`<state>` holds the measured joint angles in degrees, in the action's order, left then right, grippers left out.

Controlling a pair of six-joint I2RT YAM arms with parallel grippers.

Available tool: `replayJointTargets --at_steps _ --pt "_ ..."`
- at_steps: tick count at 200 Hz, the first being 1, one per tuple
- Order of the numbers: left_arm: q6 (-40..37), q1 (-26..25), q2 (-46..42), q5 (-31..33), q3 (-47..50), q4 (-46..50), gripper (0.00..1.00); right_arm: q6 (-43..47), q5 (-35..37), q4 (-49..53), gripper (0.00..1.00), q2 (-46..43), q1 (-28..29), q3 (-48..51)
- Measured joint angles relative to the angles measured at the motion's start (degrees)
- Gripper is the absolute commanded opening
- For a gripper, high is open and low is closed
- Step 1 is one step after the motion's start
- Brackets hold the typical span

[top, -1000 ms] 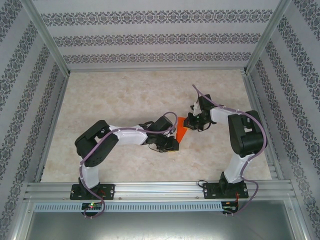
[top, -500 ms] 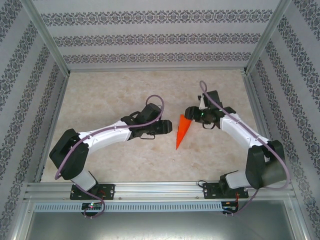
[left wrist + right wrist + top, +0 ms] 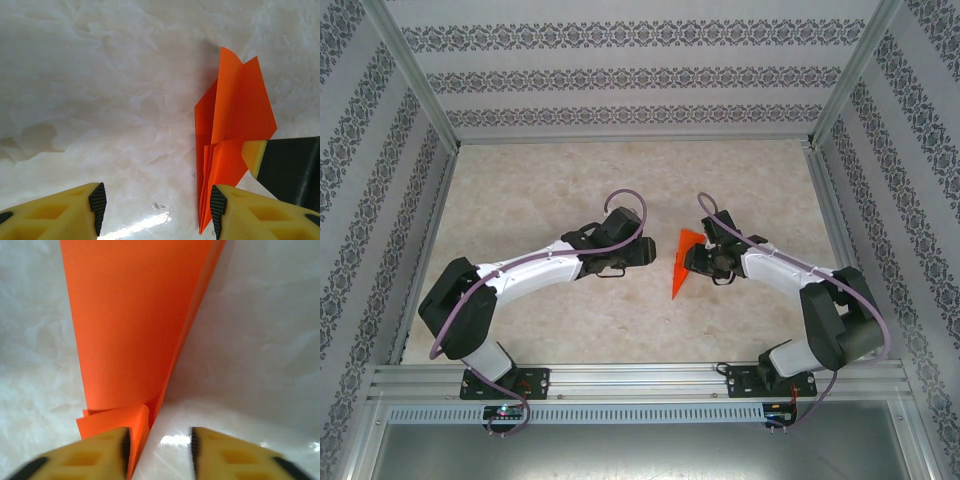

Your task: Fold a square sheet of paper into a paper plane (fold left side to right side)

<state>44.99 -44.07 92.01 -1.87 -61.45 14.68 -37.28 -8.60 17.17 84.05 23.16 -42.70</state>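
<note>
Paper plane (image 3: 681,268): orange dart lying on the table (image 3: 570,180) at overhead frame centre, tip toward the lower edge; right gripper (image 3: 696,258) nearer, at its right edge, fingers parted, gripping nothing; left gripper (image 3: 658,254) just left, released.

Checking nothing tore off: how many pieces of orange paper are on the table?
1: the paper plane lies between the left gripper and right gripper, tip toward the near edge. Scraps could hide beneath them.

Jaws parted, the right gripper (image 3: 160,442) overlaps the folded orange paper plane (image 3: 135,330).
</note>
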Motion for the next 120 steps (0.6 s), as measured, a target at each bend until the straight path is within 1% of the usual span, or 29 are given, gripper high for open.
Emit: replayJointTargets --at_steps 9,17,57,93,120 --pt "0.0 0.0 0.0 0.3 0.0 0.1 0.60 -0.7 -0.3 -0.2 0.07 0.0 0.0 0.0" --pt "0.0 0.0 -0.2 0.6 0.0 0.3 0.60 -0.6 -0.6 -0.4 0.00 -0.1 0.2 0.0" --pt "0.0 0.0 -1.7 3.9 0.0 2.4 0.61 0.5 -4.0 -0.2 0.00 -3.8 2.5 -1.3" --pt "0.3 0.0 -6.3 9.1 1.2 4.3 0.64 1.4 -12.0 -2.9 0.00 -9.4 4.5 -3.4" --pt "0.9 0.0 -10.0 12.9 2.9 5.4 0.67 1.4 -16.4 -6.0 0.00 -10.4 4.7 -2.5"
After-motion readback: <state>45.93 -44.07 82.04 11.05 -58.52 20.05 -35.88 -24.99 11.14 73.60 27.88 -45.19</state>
